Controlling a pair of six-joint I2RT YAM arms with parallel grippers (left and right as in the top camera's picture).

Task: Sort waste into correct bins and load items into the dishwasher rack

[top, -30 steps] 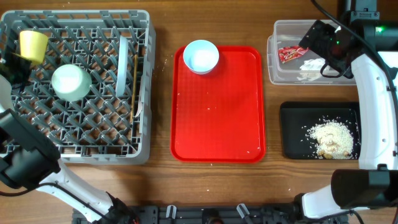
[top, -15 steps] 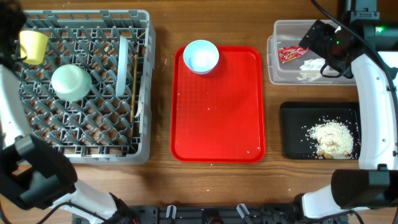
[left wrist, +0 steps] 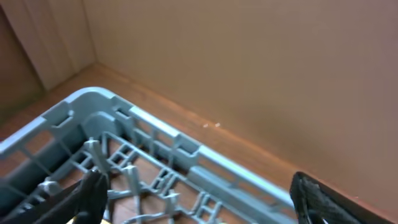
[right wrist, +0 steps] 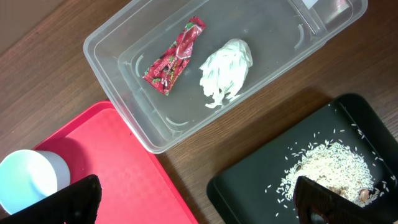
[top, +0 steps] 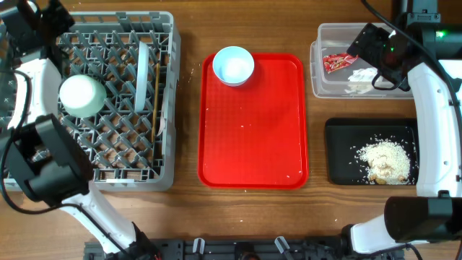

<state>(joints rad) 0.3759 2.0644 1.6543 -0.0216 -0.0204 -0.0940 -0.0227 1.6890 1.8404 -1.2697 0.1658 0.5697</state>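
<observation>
The grey dishwasher rack (top: 166, 108) holds an upturned pale bowl (top: 81, 95), a plate on edge (top: 142, 68) and a wooden stick (top: 156, 97). My left gripper (top: 32, 23) hangs over the rack's far left corner (left wrist: 87, 99), open (left wrist: 205, 199) with nothing between its fingers. The arm hides the yellow cup. A second bowl (top: 233, 65) sits on the red tray (top: 253, 144). My right gripper (top: 377, 56) is open (right wrist: 196, 202) above the clear tub (right wrist: 112, 37), which holds the red wrapper (right wrist: 174, 57) and white scrap (right wrist: 225, 71). The black tray (top: 339, 144) holds the food heap (top: 384, 160).
The red tray lies in the middle between the rack and the two bins. A strip of bare wood separates the tray from the clear tub (top: 321, 43) and the black tray (right wrist: 261, 186). A brown wall (left wrist: 249, 62) stands just behind the rack.
My left gripper has opened and its arm has swung over the rack's far left corner, covering the yellow cup that showed there before. The right arm has not moved.
</observation>
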